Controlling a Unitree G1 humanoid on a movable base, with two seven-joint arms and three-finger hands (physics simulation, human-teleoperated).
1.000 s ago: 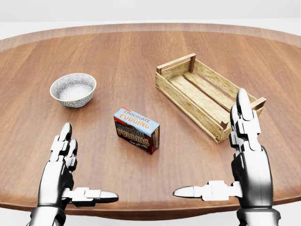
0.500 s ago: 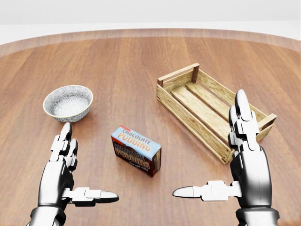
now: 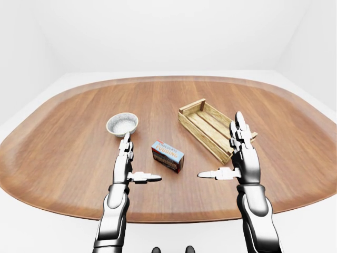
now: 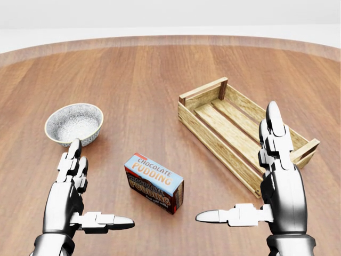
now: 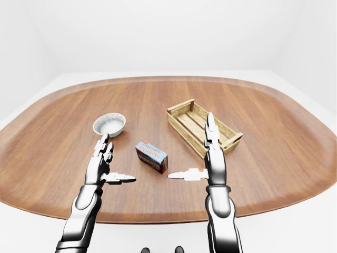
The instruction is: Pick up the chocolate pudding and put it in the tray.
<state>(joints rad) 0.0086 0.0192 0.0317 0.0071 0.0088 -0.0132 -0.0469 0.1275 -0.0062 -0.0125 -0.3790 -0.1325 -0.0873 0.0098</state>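
Note:
The chocolate pudding is a small box with a blue top and a brown side, lying on the wooden table at the lower middle of the head view. The tray, a slatted wooden crate with nothing in it, sits to the upper right of the box. My left hand is open to the left of the box, fingers up and thumb pointing right. My right hand is open to the right of the box, its fingers overlapping the tray's near corner in the view. Neither hand touches the box.
A speckled white bowl stands just above my left hand's fingertips in the head view. The oval table's rim runs below my forearms in the left-eye view. White floor and walls surround the table.
The whole picture has shifted: box, tray and bowl sit lower and larger, and the table's near edge has left the head view. The camera has moved closer. Both hands hold the same pose.

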